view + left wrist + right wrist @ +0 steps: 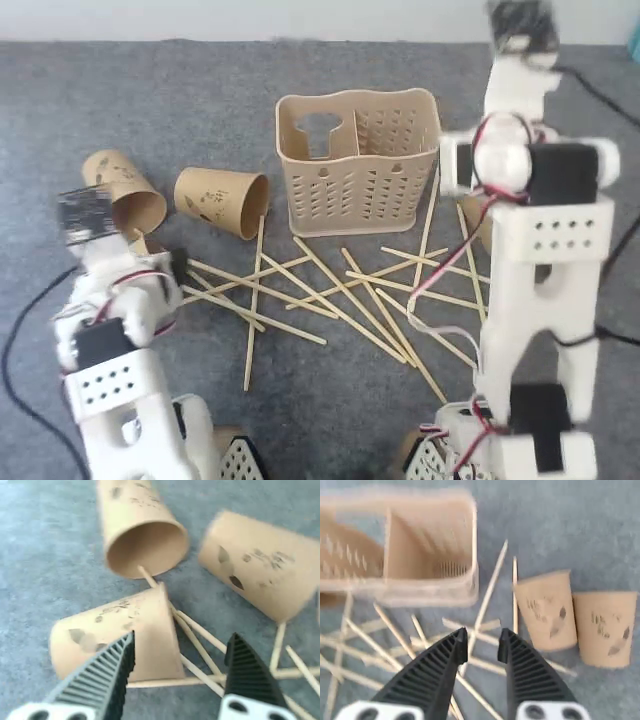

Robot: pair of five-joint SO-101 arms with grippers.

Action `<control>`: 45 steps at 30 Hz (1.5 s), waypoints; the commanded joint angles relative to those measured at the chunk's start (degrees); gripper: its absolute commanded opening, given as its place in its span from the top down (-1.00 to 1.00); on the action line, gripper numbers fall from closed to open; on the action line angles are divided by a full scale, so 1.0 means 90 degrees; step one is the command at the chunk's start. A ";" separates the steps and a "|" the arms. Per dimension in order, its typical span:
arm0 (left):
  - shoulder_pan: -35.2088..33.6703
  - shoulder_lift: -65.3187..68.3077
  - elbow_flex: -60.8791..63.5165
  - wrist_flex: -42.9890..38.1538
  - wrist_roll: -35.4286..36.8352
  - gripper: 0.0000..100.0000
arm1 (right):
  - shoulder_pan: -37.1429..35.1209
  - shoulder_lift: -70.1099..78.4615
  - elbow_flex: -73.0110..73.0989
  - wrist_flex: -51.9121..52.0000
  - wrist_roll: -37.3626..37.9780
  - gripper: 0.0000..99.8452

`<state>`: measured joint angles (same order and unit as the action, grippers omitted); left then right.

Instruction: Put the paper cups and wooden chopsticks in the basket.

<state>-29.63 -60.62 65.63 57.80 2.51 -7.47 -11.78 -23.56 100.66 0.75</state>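
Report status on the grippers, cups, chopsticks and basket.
Left gripper jaws open over a tipped cup. Right gripper jaws narrowly open, empty, above scattered chopsticks near the basket. Basket holds nothing visible. Chopsticks lie against that cup.

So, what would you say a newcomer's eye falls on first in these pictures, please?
Probably the tangle of wooden chopsticks strewn over the grey table in front of the upright basket. Next come the paper cups lying on their sides left of the basket in the high view, where the left gripper hangs open over the nearest cup. The right gripper, slightly open, hovers above chopsticks near the basket.
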 commanded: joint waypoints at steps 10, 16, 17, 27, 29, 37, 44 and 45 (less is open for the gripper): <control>-0.0176 0.0527 -0.0278 -0.0654 0.0059 0.44 | 0.0054 -0.2418 0.4698 -0.1206 0.1016 0.81; -0.0186 0.2129 -0.0874 -0.0850 0.0059 0.44 | 0.0054 -0.2418 0.5939 -0.2261 0.1182 0.81; -0.0186 0.2364 -0.1001 -0.0801 0.0059 0.44 | 0.0054 -0.2418 0.6085 -0.2379 0.1172 0.81; -0.0195 0.3077 -0.1519 -0.0391 0.0049 0.73 | 0.0054 -0.2418 0.7726 -0.3785 0.1114 0.81; -0.0195 0.3077 -0.1714 -0.0127 0.0049 0.83 | 0.0054 -0.2418 0.8127 -0.4186 0.1114 0.81; -0.0195 0.3077 -0.2291 0.0967 0.0049 0.85 | 0.0054 -0.2418 0.9241 -0.5153 0.0860 0.81; -0.0195 0.3077 -0.2984 0.1768 0.0088 0.85 | 0.0054 -0.2486 0.9299 -0.5182 0.0742 0.82; -0.0195 0.3077 -0.3131 0.1895 0.0098 0.86 | 0.0054 -0.2486 0.9299 -0.5172 0.0742 0.82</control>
<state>-30.77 -32.92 42.77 71.96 2.68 -7.65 -31.03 60.48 55.12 8.31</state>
